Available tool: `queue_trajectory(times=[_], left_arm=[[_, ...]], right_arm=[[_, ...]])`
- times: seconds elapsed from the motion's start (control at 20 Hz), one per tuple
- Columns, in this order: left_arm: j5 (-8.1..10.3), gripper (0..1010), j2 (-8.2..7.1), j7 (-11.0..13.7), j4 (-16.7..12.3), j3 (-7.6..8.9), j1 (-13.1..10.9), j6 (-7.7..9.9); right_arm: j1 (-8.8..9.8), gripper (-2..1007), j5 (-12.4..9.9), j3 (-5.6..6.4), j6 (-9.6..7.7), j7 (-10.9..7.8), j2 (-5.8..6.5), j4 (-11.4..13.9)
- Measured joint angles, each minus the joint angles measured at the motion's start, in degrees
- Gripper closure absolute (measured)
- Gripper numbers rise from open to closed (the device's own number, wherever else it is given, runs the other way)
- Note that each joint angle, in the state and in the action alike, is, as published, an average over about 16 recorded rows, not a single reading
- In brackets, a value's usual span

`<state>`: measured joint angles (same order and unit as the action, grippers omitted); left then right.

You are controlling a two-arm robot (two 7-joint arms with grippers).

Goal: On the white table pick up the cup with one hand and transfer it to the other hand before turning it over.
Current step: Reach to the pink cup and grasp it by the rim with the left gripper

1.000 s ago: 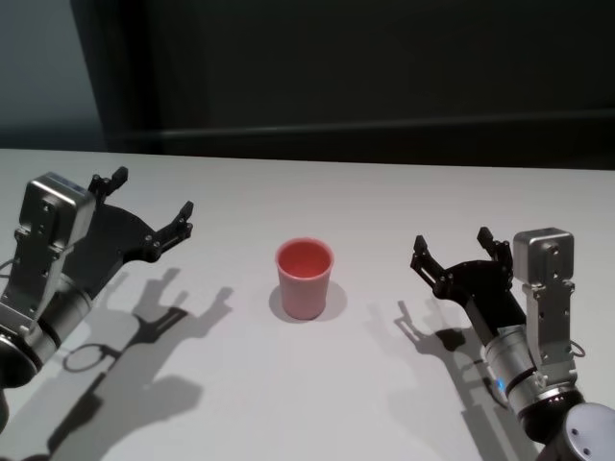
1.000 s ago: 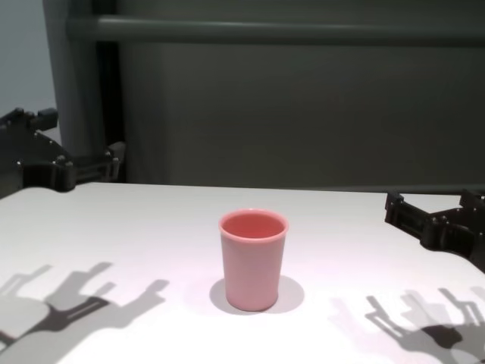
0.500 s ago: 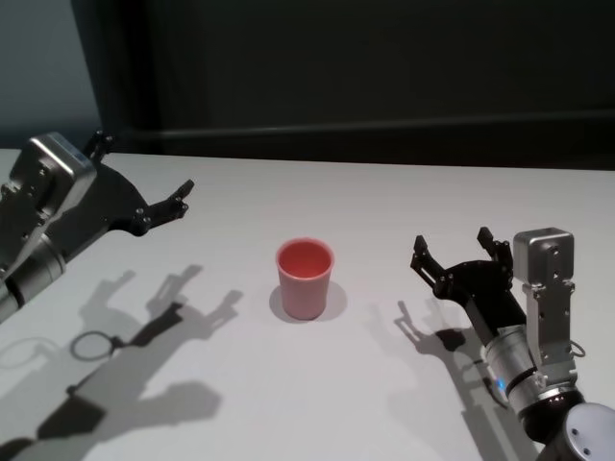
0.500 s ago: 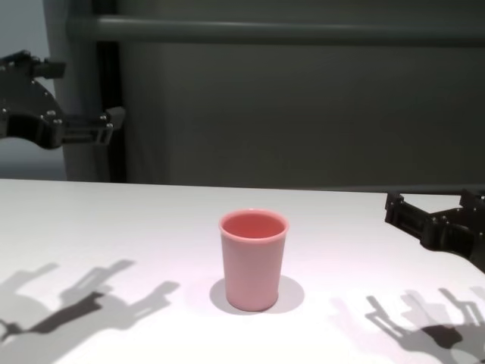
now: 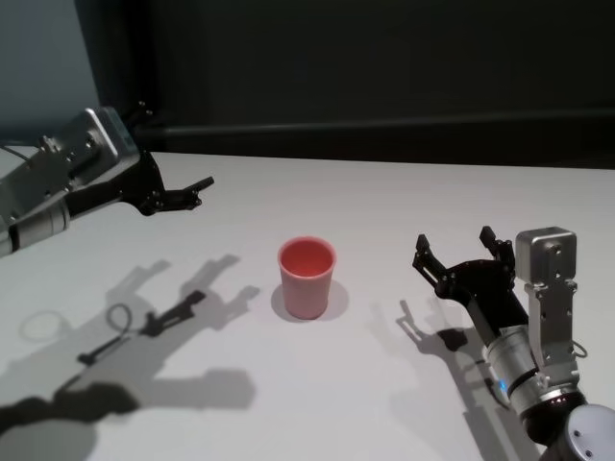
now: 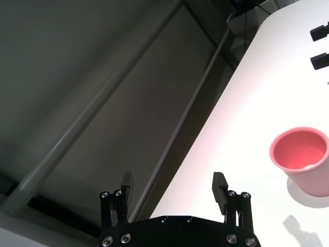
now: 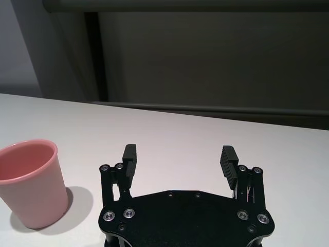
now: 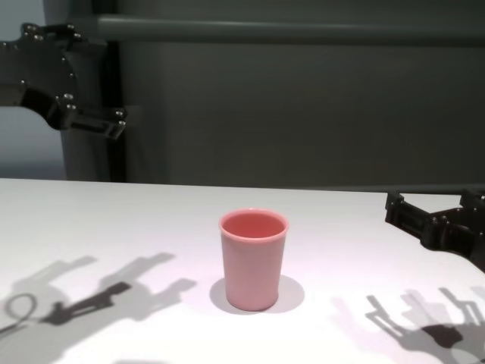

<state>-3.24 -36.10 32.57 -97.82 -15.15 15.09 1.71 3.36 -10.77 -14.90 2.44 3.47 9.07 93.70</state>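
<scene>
A dark wall stands behind the white table (image 5: 384,192). The cup (image 5: 307,279) stands upright mid-table, mouth up, easy to grab. The left gripper (image 5: 173,187) hangs high toward the left edge, fingers spread wide. The right gripper (image 5: 459,254) waits low near the right edge, also spread, holding nothing.

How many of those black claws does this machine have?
2. The left gripper hangs open above the white table; the right gripper waits open beside the cup.

No readable text, label, brand, number or sign is showing anywhere in these views; the cup (image 5: 307,279), the surface (image 5: 384,202) and both arms are showing only plain, unmarked faces.
</scene>
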Motion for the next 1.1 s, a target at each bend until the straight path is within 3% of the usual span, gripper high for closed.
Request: queue_trajectory(times=[0.25, 0.55, 0.85, 1.1], left_arm=[[-2.14, 9, -2.63, 5.9, 0.8, -4.57, 6.2, -0.88], [-4.47, 9, -4.6, 13.1, 1.3, -10.28, 12.9, -2.57], [-6.68, 9, -5.2, 19.5, 2.5, -15.69, 18.4, -4.55], [-8.56, 9, -4.63, 23.8, 4.3, -19.81, 22.4, -6.25]], right_arm=[[0.0, 5, 0.0, 0.0, 0.0, 0.0, 0.0, 0.0], [0.0, 5, 0.0, 0.0, 0.0, 0.0, 0.0, 0.0], [0.0, 5, 0.0, 0.0, 0.0, 0.0, 0.0, 0.0], [0.0, 5, 0.0, 0.0, 0.0, 0.0, 0.0, 0.0]])
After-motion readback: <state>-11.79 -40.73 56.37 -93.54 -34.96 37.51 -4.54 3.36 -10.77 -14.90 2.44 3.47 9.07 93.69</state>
